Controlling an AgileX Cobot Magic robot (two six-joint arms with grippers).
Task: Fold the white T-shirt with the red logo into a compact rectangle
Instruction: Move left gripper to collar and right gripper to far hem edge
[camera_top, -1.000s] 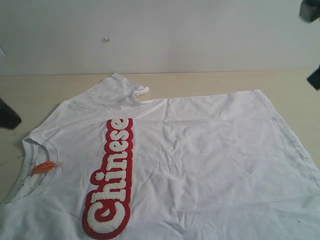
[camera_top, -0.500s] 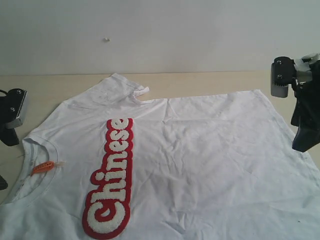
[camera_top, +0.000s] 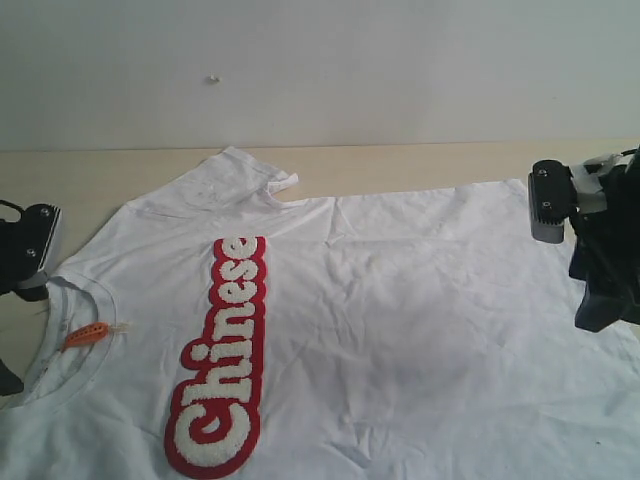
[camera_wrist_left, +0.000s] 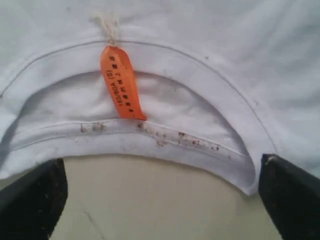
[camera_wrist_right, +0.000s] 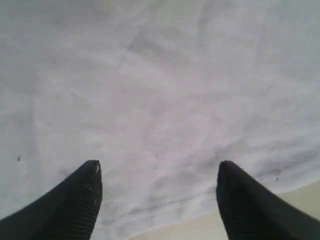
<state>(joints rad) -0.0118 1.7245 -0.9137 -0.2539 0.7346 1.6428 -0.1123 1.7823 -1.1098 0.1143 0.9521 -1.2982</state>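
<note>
The white shirt (camera_top: 400, 300) lies flat on the table (camera_top: 420, 160) and looks soft and floppy. The left gripper (camera_wrist_left: 160, 167), spread wide, hangs at the collar (camera_wrist_left: 165, 145). The right gripper (camera_wrist_right: 159, 167), only part open, hangs at the hem (camera_wrist_right: 175, 210). Best pinch those edges.

red logo (camera_top: 220, 355): "Chinese" | orange neck tag (camera_wrist_left: 121, 88): print partly readable

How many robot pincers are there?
2. The left pincer hangs open at the shirt's collar; the right pincer hangs open over its opposite edge.
</note>
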